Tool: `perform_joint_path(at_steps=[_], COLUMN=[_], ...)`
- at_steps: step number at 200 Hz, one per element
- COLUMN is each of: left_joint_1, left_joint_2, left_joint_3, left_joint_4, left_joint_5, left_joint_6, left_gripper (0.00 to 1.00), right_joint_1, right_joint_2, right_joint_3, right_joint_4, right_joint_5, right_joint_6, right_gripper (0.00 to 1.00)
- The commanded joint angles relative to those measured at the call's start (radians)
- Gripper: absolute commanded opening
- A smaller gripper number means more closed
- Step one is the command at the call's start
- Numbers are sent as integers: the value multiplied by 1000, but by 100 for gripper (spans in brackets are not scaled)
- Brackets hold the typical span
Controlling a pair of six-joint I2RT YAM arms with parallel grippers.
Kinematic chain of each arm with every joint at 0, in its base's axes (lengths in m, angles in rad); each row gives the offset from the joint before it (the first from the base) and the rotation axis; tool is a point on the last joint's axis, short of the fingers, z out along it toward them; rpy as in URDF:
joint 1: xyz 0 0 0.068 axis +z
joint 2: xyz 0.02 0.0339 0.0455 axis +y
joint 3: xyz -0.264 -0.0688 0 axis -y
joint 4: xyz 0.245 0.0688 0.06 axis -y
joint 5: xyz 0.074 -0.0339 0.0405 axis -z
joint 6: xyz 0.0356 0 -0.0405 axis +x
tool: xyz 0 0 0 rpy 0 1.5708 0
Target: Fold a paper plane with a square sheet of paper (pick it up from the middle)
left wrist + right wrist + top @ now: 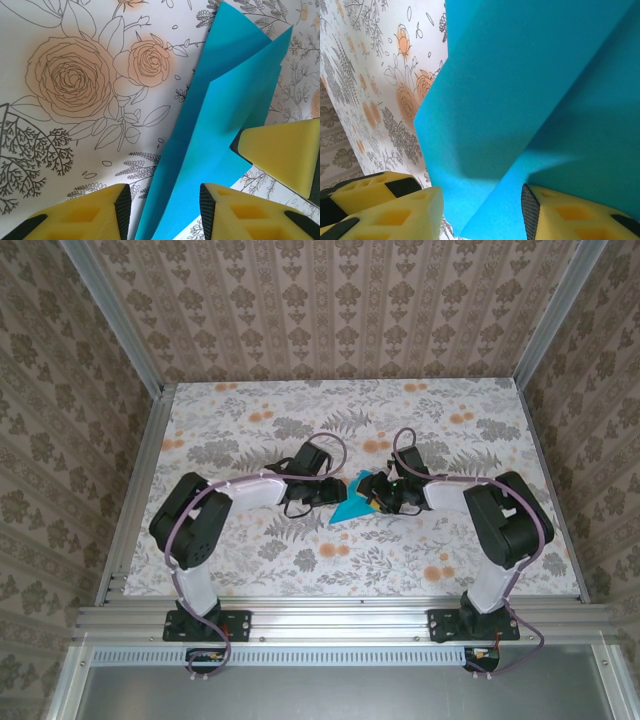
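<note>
The teal-blue sheet of paper (350, 504) lies mid-table, folded into overlapping flaps with a pointed lower-left end. My left gripper (324, 496) is at its left side and my right gripper (380, 498) at its right, almost meeting over it. In the left wrist view the folded paper (220, 125) runs up between the spread yellow fingers of the left gripper (165, 215), which is open, and one right-arm finger (285, 155) pokes in from the right. In the right wrist view a raised flap of the paper (520, 90) stands close in front of the open right gripper (482, 215).
The table (300, 410) has a flowered cloth and is fenced by aluminium rails (130, 500) and patterned walls. Both arm bases (200, 620) sit at the near edge. A left-arm finger (365, 192) shows beside my right fingers.
</note>
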Motion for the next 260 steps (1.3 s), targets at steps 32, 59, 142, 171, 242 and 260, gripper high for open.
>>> perform_joint_path(at_steps=[32,59,142,171,242,260], left_joint_1=[7,10,123,167,202,203], left_joint_2=[40,32,-123,-204,-279,-297], left_joint_3=[26,21,-129,-180,-243,-245], left_joint_4=[1,3,198,292,566,568], left_joint_5=[9,6,248,360,540,540], left_joint_6=[-15,-22,-83,-98,-262,-263], left_gripper=[41,40,62,76,81,73], right_joint_1=[7,8,4,-12,-27,-28], right_joint_2=[43,70,-41,-95,-108,-112], right_joint_3=[0,7,45,55,81,80], right_joint_4=[115,134,238,262,515,517], right_joint_5=[-41,-55,-222,-323,-480,-483], right_joint_6=[49,53,-45,-43,144,147], right_gripper=[37,30,7,6,7,7])
